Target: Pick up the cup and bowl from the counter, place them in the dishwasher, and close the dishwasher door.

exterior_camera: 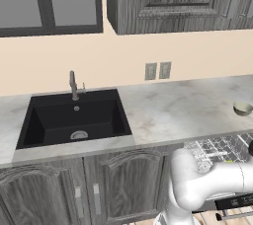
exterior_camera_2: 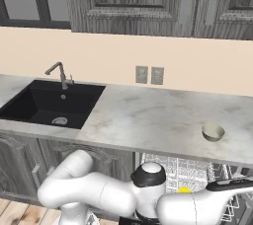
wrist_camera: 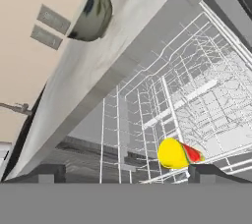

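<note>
Centrally, I see the counter with a black sink at its left; the bowl rests on the counter toward its right end. Below the counter, the dishwasher rack holds the cup. My gripper stands open, empty.

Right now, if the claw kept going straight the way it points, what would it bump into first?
Probably the white wire rack inside the dishwasher. The small bright yellow cup lies just ahead, near one fingertip, but depth is hard to judge, so it might touch first.
</note>
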